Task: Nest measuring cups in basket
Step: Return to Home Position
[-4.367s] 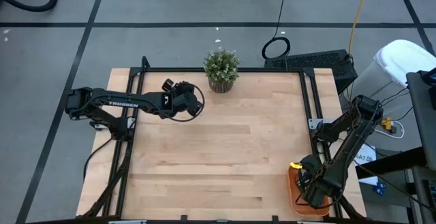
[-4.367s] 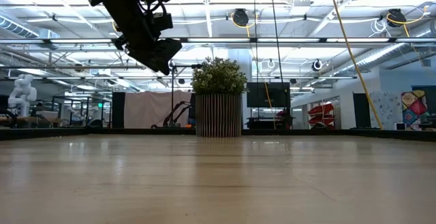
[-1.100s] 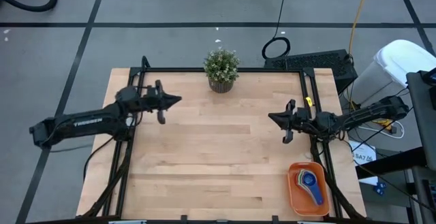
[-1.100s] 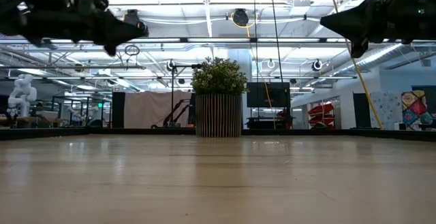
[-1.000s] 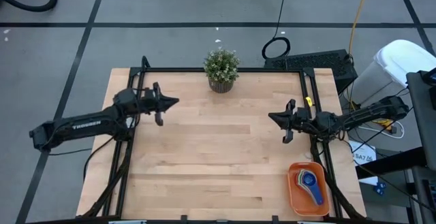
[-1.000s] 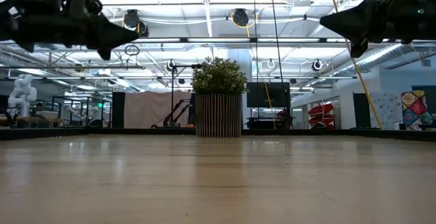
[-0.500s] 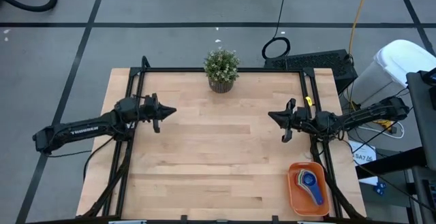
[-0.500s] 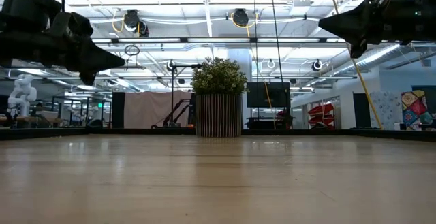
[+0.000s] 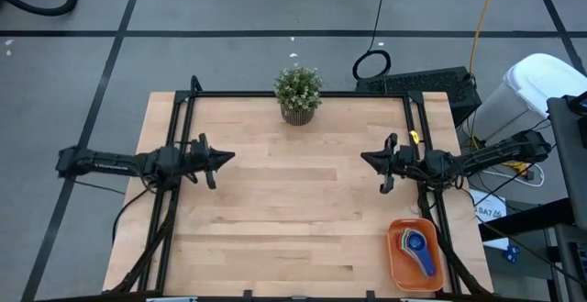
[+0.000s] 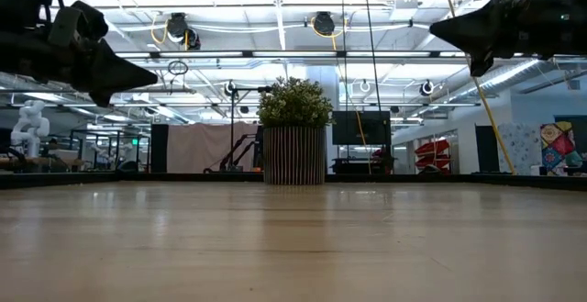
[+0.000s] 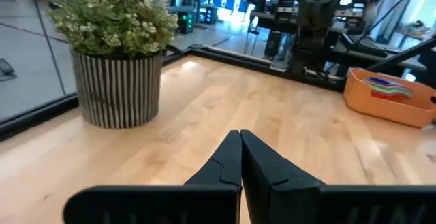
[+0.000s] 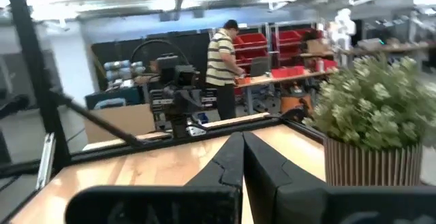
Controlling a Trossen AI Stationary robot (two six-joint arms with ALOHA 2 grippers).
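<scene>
The measuring cups point(image 9: 415, 245) are seen stacked inside the basket point(image 9: 394, 258), at the lower right of the high view. The left gripper point(image 9: 229, 155) is held at mid-left and the right gripper point(image 9: 365, 158) at mid-right. Both are clenched on nothing, above the table point(image 9: 293, 210).

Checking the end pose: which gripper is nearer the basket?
Right. The right gripper hovers on the same side of the table as the basket; the left gripper hovers by the opposite edge.
</scene>
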